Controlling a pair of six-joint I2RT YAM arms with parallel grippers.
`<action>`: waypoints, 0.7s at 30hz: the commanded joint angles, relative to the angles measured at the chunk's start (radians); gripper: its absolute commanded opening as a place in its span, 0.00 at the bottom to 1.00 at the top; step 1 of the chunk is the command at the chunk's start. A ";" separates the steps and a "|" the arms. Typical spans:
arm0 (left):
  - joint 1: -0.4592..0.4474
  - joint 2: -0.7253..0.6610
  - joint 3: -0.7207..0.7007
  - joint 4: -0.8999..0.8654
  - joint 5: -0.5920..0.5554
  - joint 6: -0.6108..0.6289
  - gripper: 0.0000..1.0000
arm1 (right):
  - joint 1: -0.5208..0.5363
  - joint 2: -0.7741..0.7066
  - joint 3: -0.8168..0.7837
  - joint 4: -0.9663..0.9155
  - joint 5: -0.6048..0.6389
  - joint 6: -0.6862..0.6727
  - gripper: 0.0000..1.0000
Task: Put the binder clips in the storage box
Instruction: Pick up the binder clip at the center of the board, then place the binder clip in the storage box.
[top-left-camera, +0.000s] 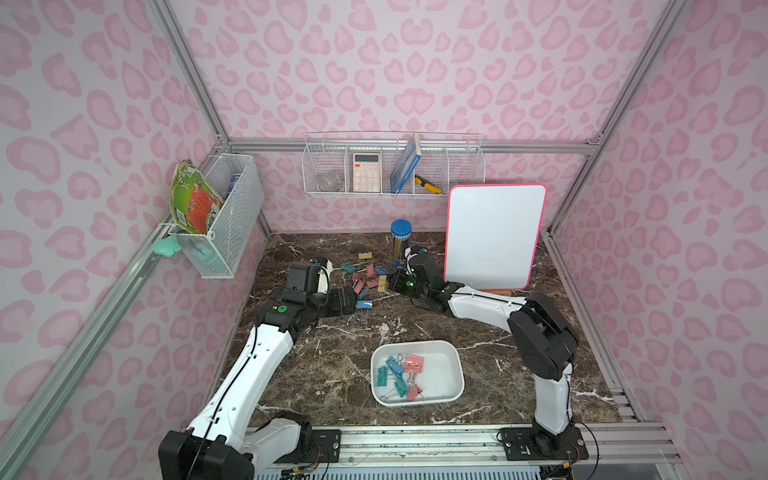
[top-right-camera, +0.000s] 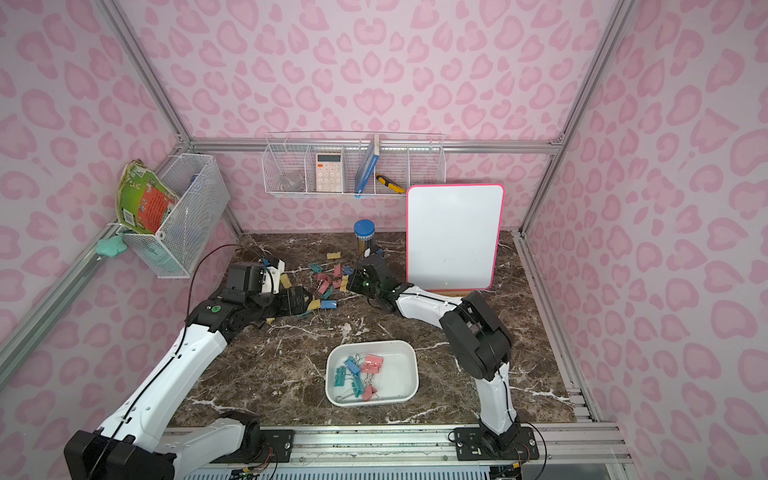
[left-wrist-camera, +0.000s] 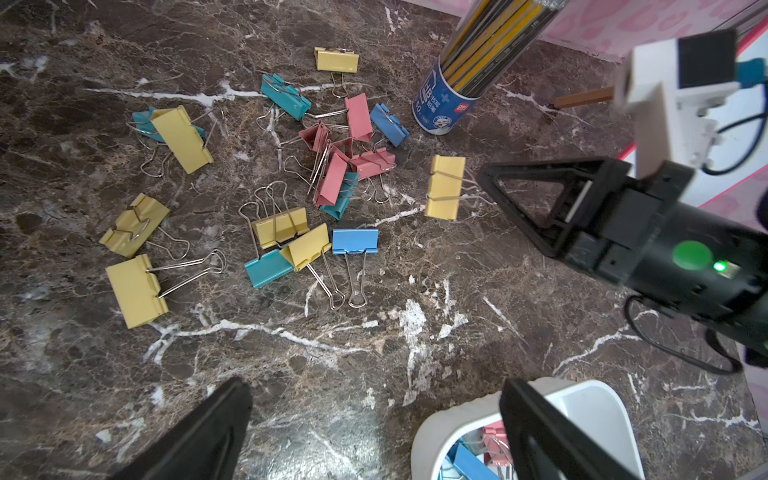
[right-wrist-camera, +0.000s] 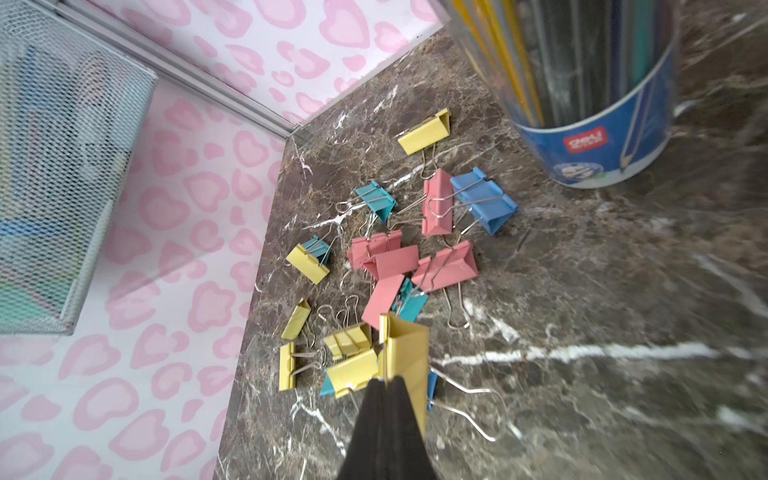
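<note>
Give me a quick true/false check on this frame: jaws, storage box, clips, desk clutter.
1. The right jaws are shut on a yellow clip. True.
2. The left jaws hold a blue clip. False: they stand open with nothing between them.
3. The storage box is empty. False: it holds pink, teal and blue binder clips.
4. The pencil tube stands upright near the loose clips on the table. True.
5. The whiteboard lies flat. False: it stands upright.
</note>
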 joint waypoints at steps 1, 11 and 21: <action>0.001 -0.009 0.000 0.015 -0.011 0.008 0.98 | 0.012 -0.105 -0.049 -0.057 0.018 -0.105 0.00; 0.001 -0.008 -0.002 0.019 -0.007 0.008 0.99 | 0.174 -0.482 -0.215 -0.422 0.032 -0.400 0.00; 0.001 0.002 -0.004 0.021 -0.008 0.002 0.99 | 0.373 -0.584 -0.339 -0.858 0.466 -0.255 0.00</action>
